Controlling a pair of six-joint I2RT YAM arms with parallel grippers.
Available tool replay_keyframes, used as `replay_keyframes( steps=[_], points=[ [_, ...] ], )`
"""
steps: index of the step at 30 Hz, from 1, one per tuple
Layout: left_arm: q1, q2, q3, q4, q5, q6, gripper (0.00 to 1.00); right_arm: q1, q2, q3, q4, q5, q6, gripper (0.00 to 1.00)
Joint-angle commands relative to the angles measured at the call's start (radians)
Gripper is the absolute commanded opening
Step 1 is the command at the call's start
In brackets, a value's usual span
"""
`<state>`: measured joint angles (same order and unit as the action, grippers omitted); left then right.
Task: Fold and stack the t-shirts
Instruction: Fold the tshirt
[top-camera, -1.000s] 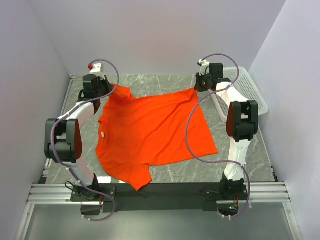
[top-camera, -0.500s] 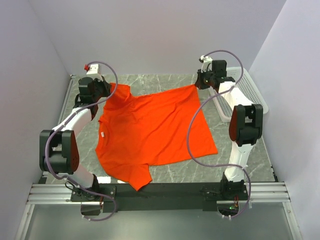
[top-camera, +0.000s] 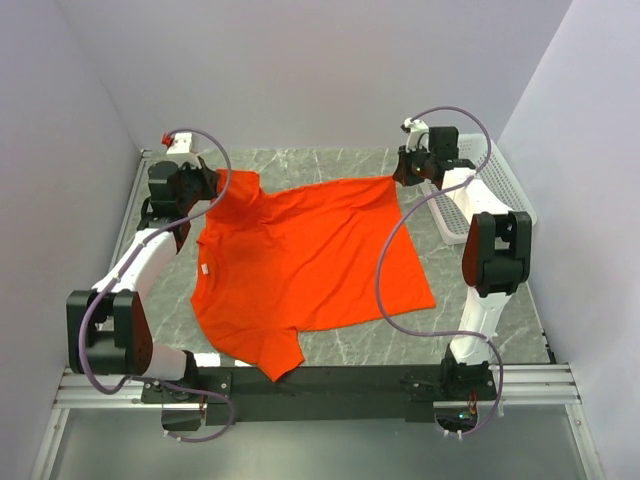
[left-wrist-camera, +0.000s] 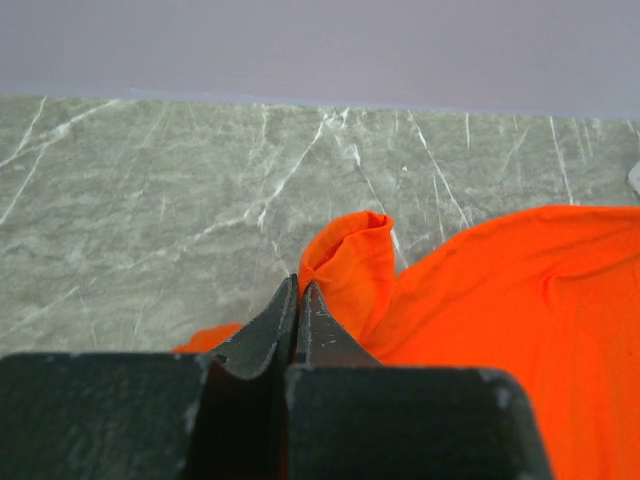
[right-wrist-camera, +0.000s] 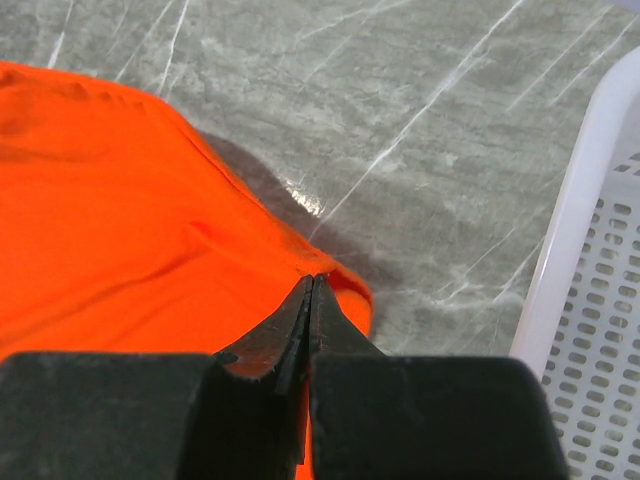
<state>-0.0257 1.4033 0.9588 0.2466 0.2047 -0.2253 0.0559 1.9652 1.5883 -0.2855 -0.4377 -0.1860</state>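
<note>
Across the marble table (top-camera: 310, 165) the orange t-shirt (top-camera: 310, 265) lies spread, its far edge lifted. My left gripper (left-wrist-camera: 299, 310) is clenched on the far sleeve, my right gripper (right-wrist-camera: 311, 300) pinching the far hem corner beside the white basket (right-wrist-camera: 590, 300). To fold cleanly I'd carry both corners toward me together, level, with the edge taut.
</note>
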Motion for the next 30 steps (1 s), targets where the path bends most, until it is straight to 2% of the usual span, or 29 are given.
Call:
replay_keyframes(
  steps=[1,10,30],
  points=[
    [0.001,-0.065,-0.023,-0.018,-0.002,0.021,0.01,-0.007,-0.055,-0.016,0.022,0.013,-0.020,0.00],
    [0.001,-0.105,-0.058,-0.061,-0.024,0.021,0.01,-0.010,-0.049,-0.037,0.031,0.036,-0.027,0.00],
    [0.001,-0.170,-0.112,-0.141,0.035,0.003,0.01,-0.041,-0.097,-0.149,0.074,-0.012,-0.087,0.00]
  ],
)
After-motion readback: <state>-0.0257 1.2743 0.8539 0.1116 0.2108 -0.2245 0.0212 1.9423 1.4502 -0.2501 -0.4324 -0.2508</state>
